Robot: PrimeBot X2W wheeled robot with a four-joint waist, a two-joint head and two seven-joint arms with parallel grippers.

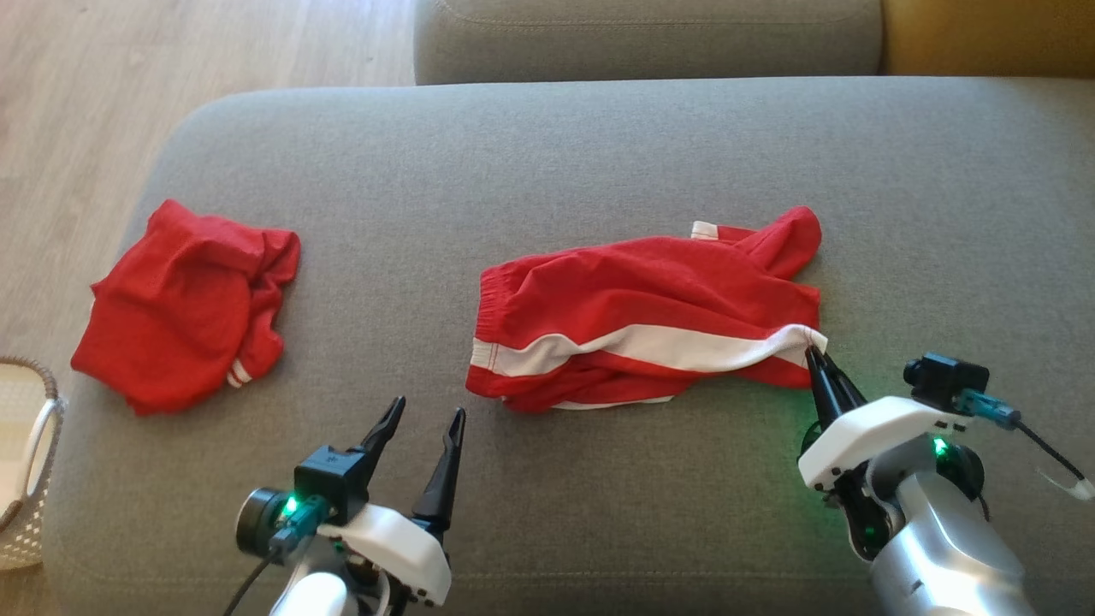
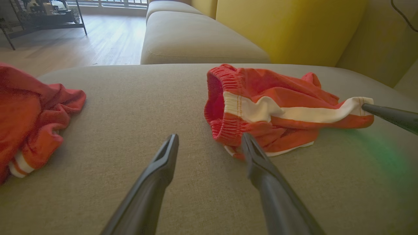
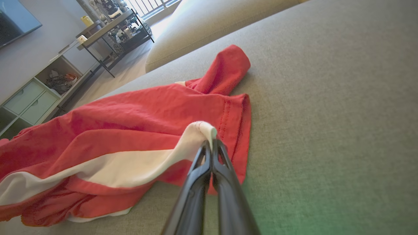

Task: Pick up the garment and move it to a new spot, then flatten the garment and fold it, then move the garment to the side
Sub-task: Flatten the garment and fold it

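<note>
The red shorts (image 1: 650, 291) lie crumpled right of centre on the grey sofa cushion (image 1: 599, 145). The right gripper (image 1: 815, 352) is pinched closed on the end of their white stripe, at the near right corner. The left gripper (image 1: 429, 412) stands wide and empty, just on the near side of their left end. A second red garment (image 1: 184, 304) lies well apart at the left.

Left gripper (image 1: 428, 409) at 7 o'clock in head view, fingers spread wide, pointing 1 o'clock, holding nothing. Right gripper (image 1: 813, 351) at 4 o'clock, fingers pressed together, pointing 11 o'clock, pinching garment (image 1: 650, 291) edge. Silver right forearm (image 1: 941, 547) enters from 5 o'clock.
</note>
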